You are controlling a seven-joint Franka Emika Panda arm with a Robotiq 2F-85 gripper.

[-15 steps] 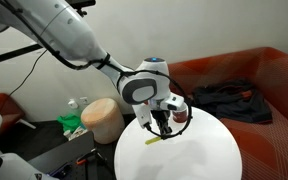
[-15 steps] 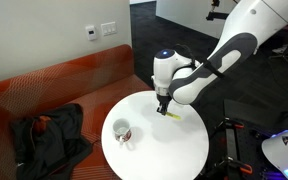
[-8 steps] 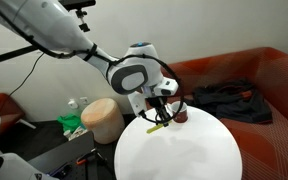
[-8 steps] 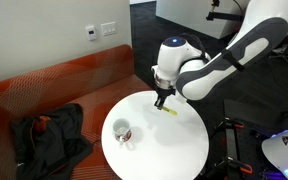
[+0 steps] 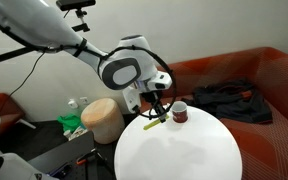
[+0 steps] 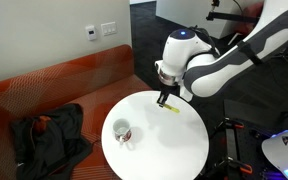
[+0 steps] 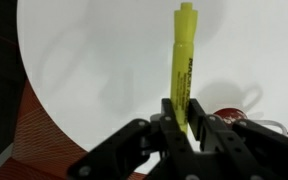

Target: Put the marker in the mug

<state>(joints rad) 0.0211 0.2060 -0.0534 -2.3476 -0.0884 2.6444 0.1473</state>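
My gripper (image 7: 182,118) is shut on the yellow-green marker (image 7: 182,60), which sticks out past the fingertips in the wrist view. In both exterior views the gripper (image 5: 157,110) (image 6: 164,98) holds the marker (image 5: 156,124) (image 6: 170,108) well above the round white table (image 5: 184,155) (image 6: 164,145). The dark red mug (image 5: 180,112) (image 6: 121,131) stands upright on the table, apart from the gripper. In the wrist view the mug (image 7: 234,118) shows at the lower right, partly hidden by the fingers.
A tan cylindrical stool (image 5: 102,118) stands beside the table. A red sofa (image 6: 44,95) with dark clothing (image 6: 46,135) on it lies behind. Green items (image 5: 72,124) sit on the floor near the stool.
The arm has risen, lifting the marker higher above the table. The mug has not moved.
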